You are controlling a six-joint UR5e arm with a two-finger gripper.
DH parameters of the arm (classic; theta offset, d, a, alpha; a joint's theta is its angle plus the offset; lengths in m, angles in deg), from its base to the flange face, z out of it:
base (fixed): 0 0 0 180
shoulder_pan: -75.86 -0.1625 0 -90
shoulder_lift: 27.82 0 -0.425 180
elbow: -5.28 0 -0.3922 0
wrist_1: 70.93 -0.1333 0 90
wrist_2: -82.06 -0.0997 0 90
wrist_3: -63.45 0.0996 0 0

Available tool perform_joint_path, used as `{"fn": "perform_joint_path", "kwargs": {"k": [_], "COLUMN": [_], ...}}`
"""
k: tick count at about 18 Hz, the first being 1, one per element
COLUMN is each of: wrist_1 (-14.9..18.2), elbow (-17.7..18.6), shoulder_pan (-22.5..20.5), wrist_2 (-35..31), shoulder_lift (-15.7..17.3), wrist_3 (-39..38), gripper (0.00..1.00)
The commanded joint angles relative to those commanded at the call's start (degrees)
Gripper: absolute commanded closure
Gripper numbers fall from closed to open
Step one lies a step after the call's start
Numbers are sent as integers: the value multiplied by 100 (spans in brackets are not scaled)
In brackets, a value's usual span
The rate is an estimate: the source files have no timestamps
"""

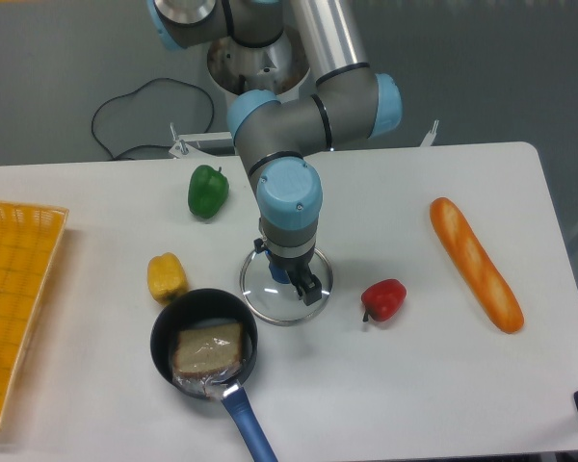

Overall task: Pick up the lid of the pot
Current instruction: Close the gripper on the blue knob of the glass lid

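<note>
The pot lid [270, 300] is a round glass disc with a metal rim, lying flat on the white table just right of the pan. My gripper [291, 281] hangs straight down over the lid's middle, its dark fingers pointing down toward the lid's knob. The wrist hides the knob and the fingertips, so I cannot tell whether the jaws are closed on it.
A black pan [204, 346] with a blue handle holds a wrapped sandwich, touching the lid's left edge. A yellow pepper [167, 276], a green pepper [208, 191], a red pepper [383, 299] and a baguette [475, 263] lie around. A yellow basket [14, 289] sits at the left edge.
</note>
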Motion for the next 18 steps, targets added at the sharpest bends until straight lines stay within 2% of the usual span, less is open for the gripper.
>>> {"fn": "perform_joint_path", "kwargs": {"k": [2, 6, 18], "wrist_1": [-149, -246, -299], "elbow": [18, 132, 325], "shoulder_pan": [9, 18, 18], "wrist_2": [9, 9, 9], "shoulder_lift": [-44, -123, -141], "wrist_3": [18, 44, 44], "gripper": [0, 0, 0]}}
